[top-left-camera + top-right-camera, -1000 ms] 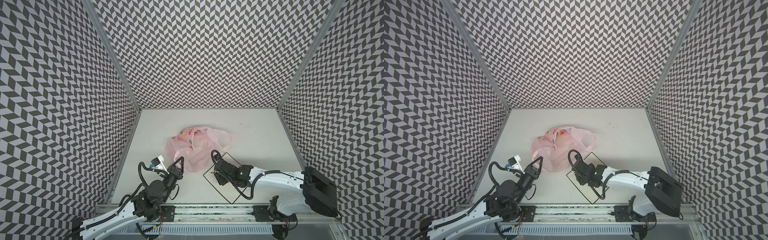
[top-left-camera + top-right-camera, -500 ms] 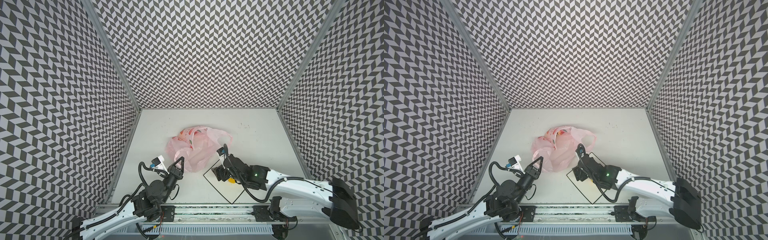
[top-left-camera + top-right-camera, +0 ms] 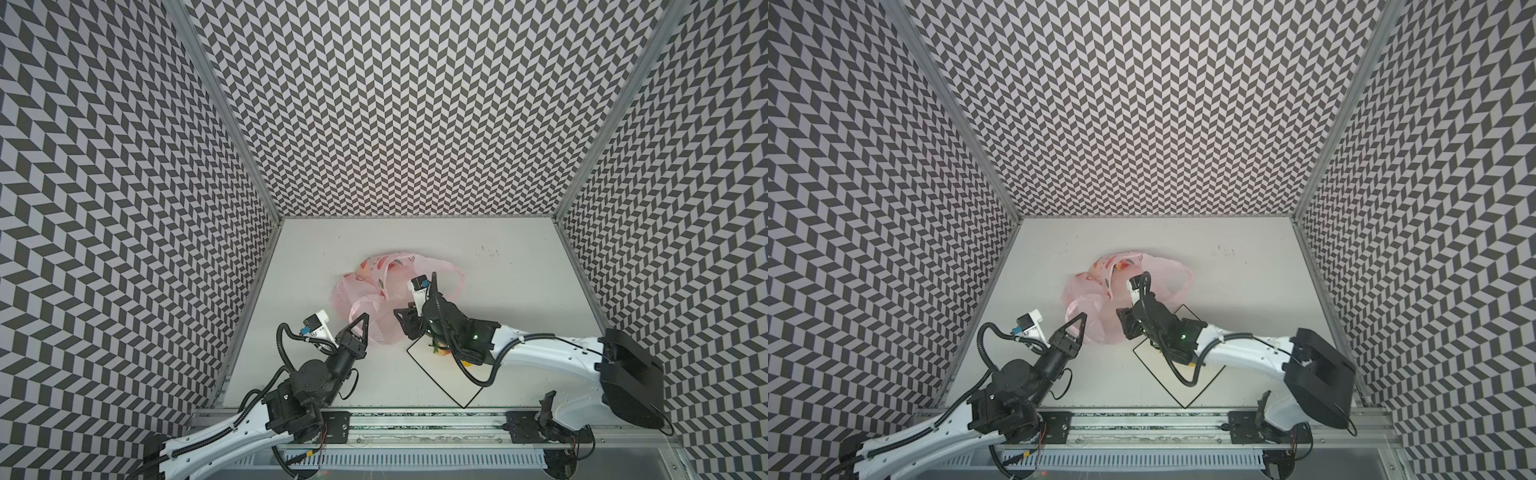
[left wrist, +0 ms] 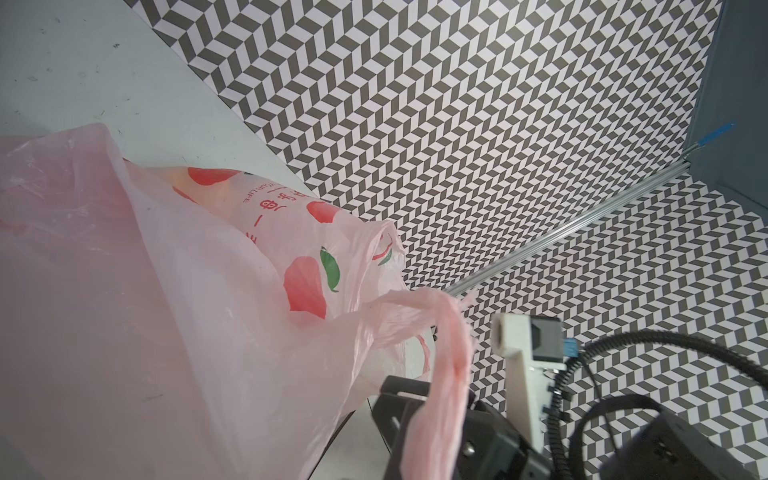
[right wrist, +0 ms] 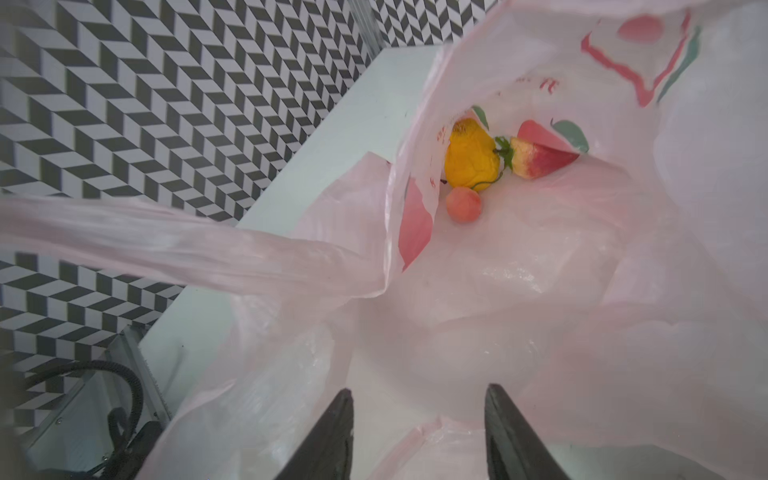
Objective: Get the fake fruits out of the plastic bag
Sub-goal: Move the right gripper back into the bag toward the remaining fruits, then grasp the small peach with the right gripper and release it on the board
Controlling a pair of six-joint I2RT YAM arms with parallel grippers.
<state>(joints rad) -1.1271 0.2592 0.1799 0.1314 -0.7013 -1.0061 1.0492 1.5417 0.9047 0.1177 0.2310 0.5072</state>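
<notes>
Spotting three fruits [image 5: 469,158] deep in the bag [image 3: 357,297], mid-frame in both top views | my left gripper [image 3: 361,324] pinches its handle [image 4: 449,374], I judge to keep the mouth gaping | my right gripper [image 5: 419,419] sits at that mouth, fingers [image 5: 332,432] apart, empty, aimed inward | plate [image 3: 432,368] just lower-right, likely their drop spot

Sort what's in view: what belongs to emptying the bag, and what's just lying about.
Job: plastic bag; yellow fruit, strawberry and pink peach inside it; fruit already out, partly hidden; left gripper clamped on a bag handle; right gripper, open at the bag's mouth.
Bystanders: square plate under the freed fruit; patterned walls.
</notes>
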